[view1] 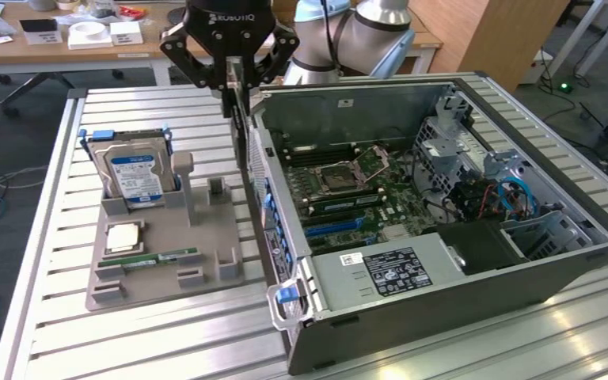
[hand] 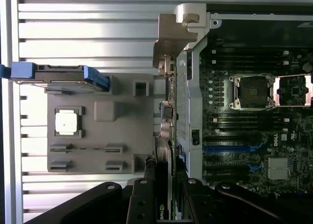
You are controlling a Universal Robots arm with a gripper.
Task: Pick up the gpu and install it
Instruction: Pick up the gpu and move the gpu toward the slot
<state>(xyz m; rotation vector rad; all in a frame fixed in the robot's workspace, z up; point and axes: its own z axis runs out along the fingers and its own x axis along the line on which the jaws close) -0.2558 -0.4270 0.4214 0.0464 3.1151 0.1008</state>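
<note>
GPU (view1: 237, 119) hangs edge-on from my gripper (view1: 232, 79), whose jaws are clamped on its upper edge. The card is upright and clear of the grey tray (view1: 156, 277), poised above the case wall (view1: 267, 206) just beside it. Hard drive (view1: 135, 174) stands in the tray. My read of the step in hand: carrying it across to the blue slots (view1: 336, 226) on the motherboard (view1: 389, 186). To do it well, keep the card plumb, silver bracket toward the wall, no scraping the rim.

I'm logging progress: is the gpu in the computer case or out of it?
Out. The gpu hangs on edge, clamped in the gripper, over the outer edge of the case; the blue motherboard slots lie bare.
</note>
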